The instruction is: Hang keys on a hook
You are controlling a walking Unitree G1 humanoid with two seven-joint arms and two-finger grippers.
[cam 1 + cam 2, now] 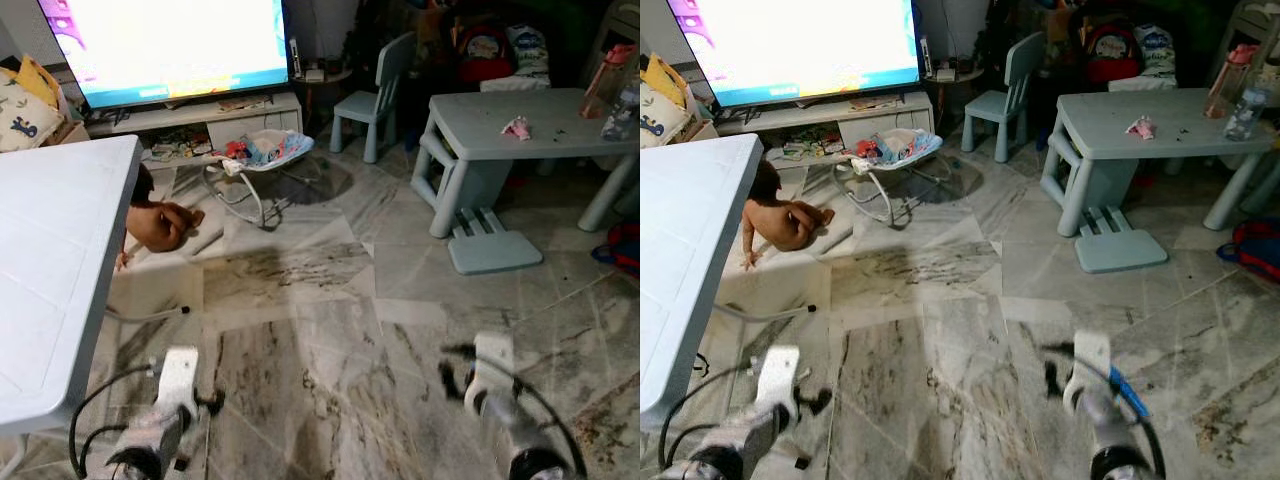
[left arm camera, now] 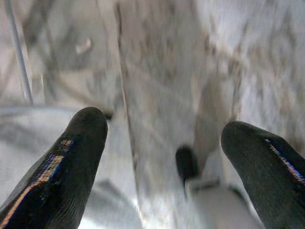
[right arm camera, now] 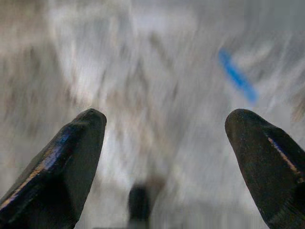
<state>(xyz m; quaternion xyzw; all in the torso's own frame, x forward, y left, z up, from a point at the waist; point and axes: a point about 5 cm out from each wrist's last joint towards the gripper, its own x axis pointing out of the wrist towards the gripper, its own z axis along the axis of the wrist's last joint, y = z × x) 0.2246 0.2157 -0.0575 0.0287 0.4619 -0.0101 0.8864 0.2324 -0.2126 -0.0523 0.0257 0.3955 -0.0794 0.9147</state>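
Observation:
My left gripper hangs low over the marble floor, open, with nothing between its two black fingers. My right gripper is open too and holds nothing; the floor beneath it is blurred, with a blue streak across it. In the eye views my left arm and my right arm show at the bottom edge, both hanging down over the floor.
A white table stands close on my left. A person crouches on the floor beside it. Ahead are a baby bouncer and a lit TV; to the right, a blue chair, a blue table and a second blue chair tipped onto its back.

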